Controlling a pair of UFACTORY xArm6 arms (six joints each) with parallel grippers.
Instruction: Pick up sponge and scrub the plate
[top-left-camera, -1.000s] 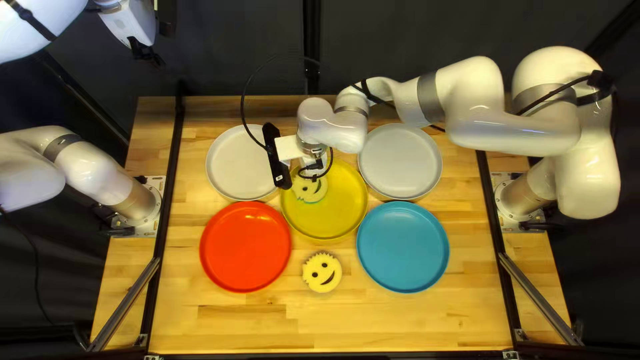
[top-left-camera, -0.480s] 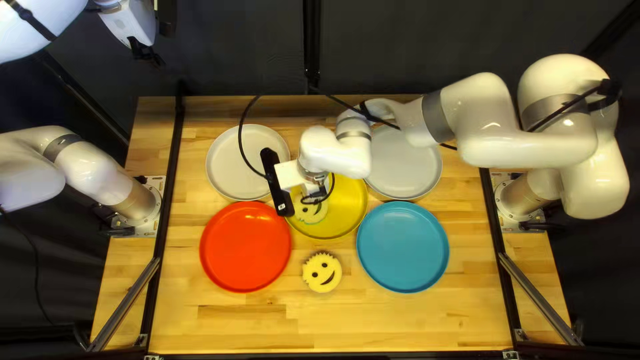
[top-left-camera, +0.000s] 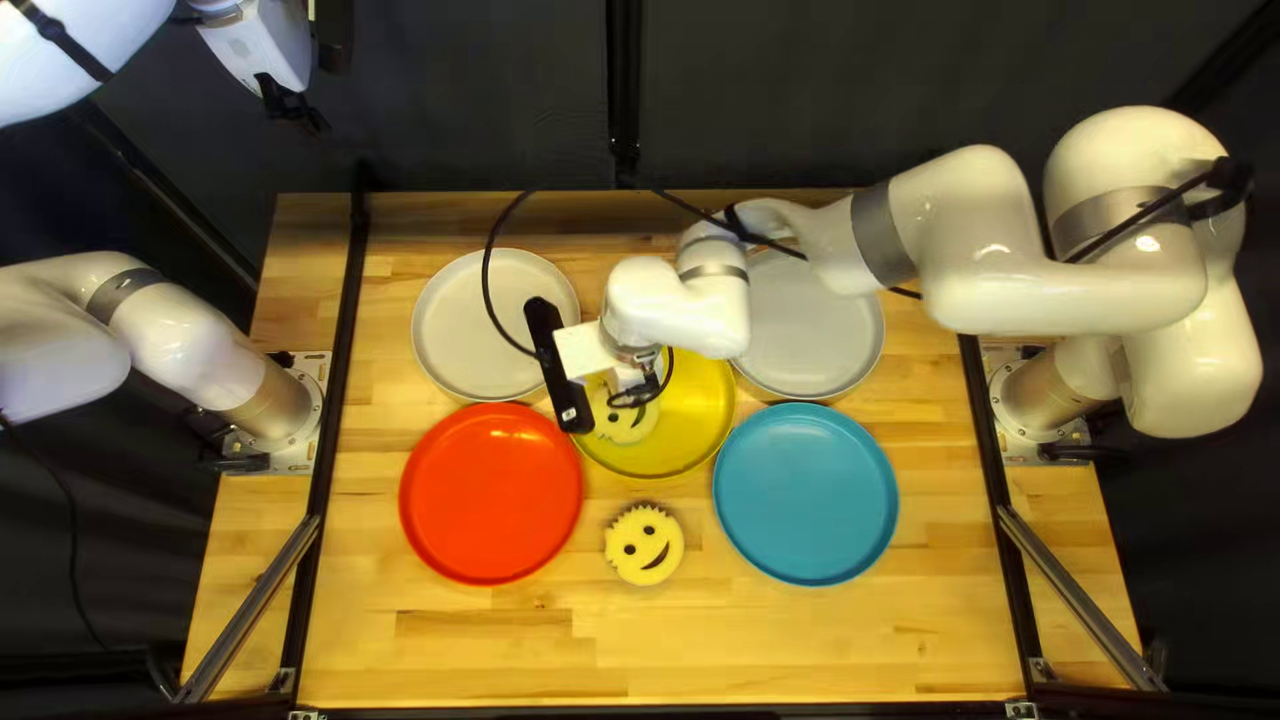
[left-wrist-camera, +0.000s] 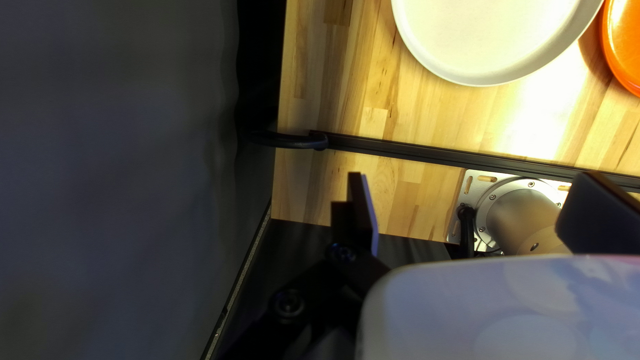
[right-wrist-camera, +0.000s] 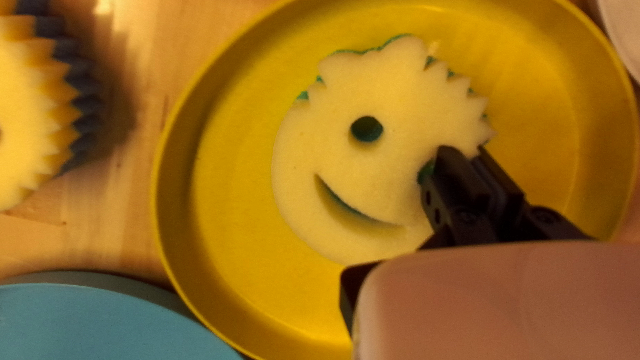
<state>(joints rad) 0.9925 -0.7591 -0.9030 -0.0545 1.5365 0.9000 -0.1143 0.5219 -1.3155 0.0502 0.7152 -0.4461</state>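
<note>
Glossy white arms point(top-left-camera: 987, 254), black cables point(top-left-camera: 1123, 228)

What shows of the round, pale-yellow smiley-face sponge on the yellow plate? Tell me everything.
The sponge looks like foam, pale yellow over green, with a jagged edge, eye holes and a curved mouth slit. It sits face up, roughly flat, inside the round yellow plate; my right gripper pinches it beside one partly hidden eye.

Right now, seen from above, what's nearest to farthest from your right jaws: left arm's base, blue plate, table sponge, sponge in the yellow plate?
1. Sponge in the yellow plate: at the right jaws' tips.
2. Table sponge and, to its right, blue plate: too close to call.
3. Left arm's base, at the table's left edge.
</note>
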